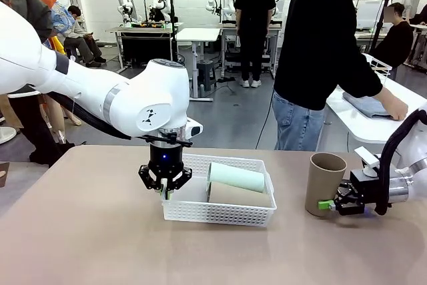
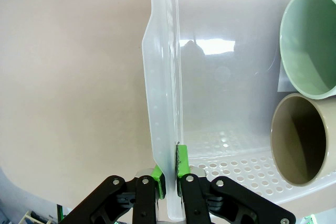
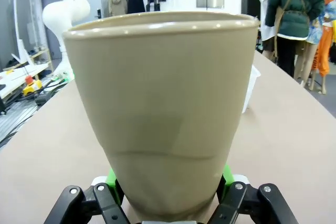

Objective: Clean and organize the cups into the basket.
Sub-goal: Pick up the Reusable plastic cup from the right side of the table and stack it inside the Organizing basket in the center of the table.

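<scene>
**Front view.** The left fingers (image 1: 155, 178) hang over the left end of the basket (image 1: 220, 217), pressed together on its left rim. The basket sits at mid-tabletop (image 1: 87, 231). Two cups lie on their sides inside it, against its right end: the mint green cup (image 1: 237, 177) on the far side and a tan cup (image 1: 241, 196) on the near side. A third, upright tan cup (image 1: 325, 183) stands on the tabletop to the right of the basket, apart from it. The right fingers (image 1: 341, 203) reach in level from the right and meet this cup near its base.

**Left wrist view.** The left fingers (image 2: 152, 198) pinch the basket (image 2: 160, 103) wall between the green pads (image 2: 181, 162). The mouths of the mint green cup (image 2: 310, 45) and the tan cup (image 2: 299, 140) face the bare part of the basket floor.

**Right wrist view.** The upright tan cup (image 3: 163, 114) stands between the right fingers (image 3: 105, 203). The green pads (image 3: 112, 179) lie against its lower wall on either side, which reads as a grip low on the cup.

**Step in hand.** The last cup is judged to be under pickup while the left arm steadies the basket.

**Next move.** The cup must be lifted clear of the tabletop, carried left over the basket rim and laid in the free left part of the floor. A low grip on a tall cup may let it tip.
</scene>
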